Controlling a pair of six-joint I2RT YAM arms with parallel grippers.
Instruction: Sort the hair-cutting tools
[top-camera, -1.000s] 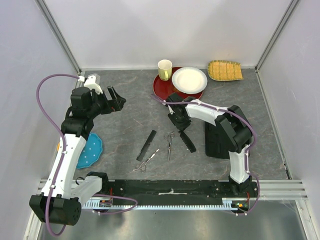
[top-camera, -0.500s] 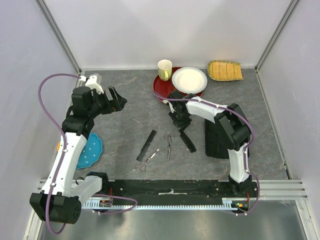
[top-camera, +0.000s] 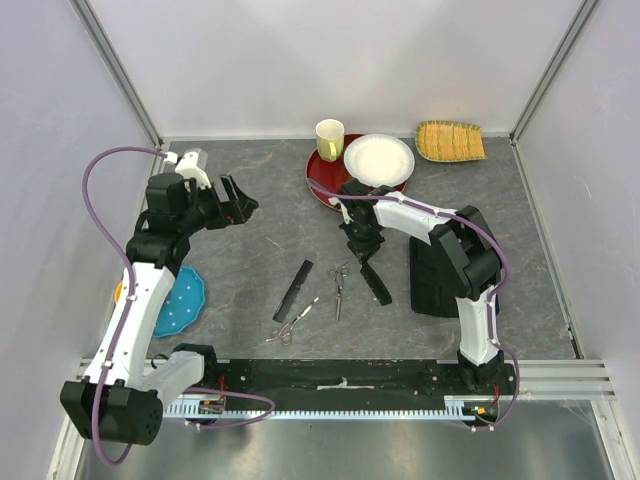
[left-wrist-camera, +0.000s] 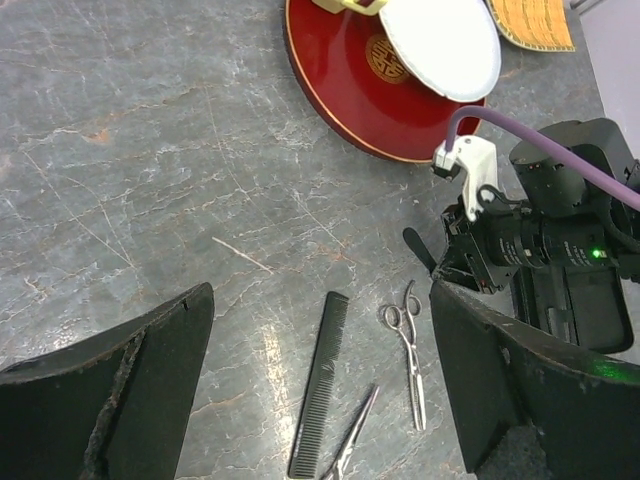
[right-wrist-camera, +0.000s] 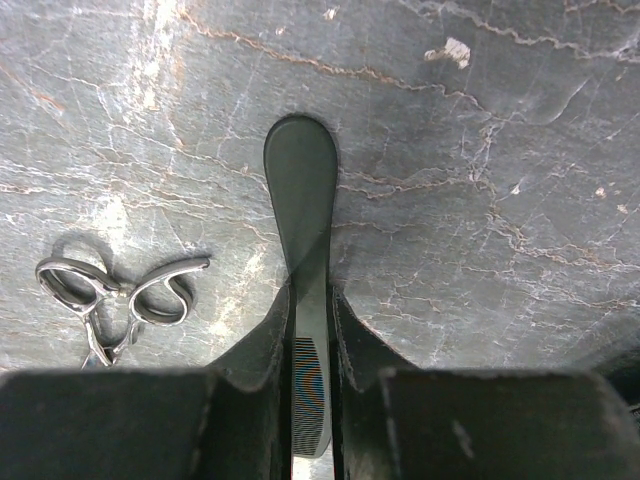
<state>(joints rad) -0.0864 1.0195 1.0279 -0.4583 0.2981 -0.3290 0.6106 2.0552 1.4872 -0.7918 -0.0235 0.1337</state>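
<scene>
Your right gripper pinches the thick comb tool by its slim handle, just left of the black case, a likely lift point. Your left gripper: spread wide, well left of the case, out of the way.

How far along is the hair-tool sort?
Done: nothing visibly; no tool looks set apart from the rest. In hand: the right gripper pinches the thick black comb tool by its handle, and the tool is not lifted off the table. Left to do: the flat black comb, far scissors and near scissors lie loose mid-table. The left gripper hovers open and empty.
</scene>
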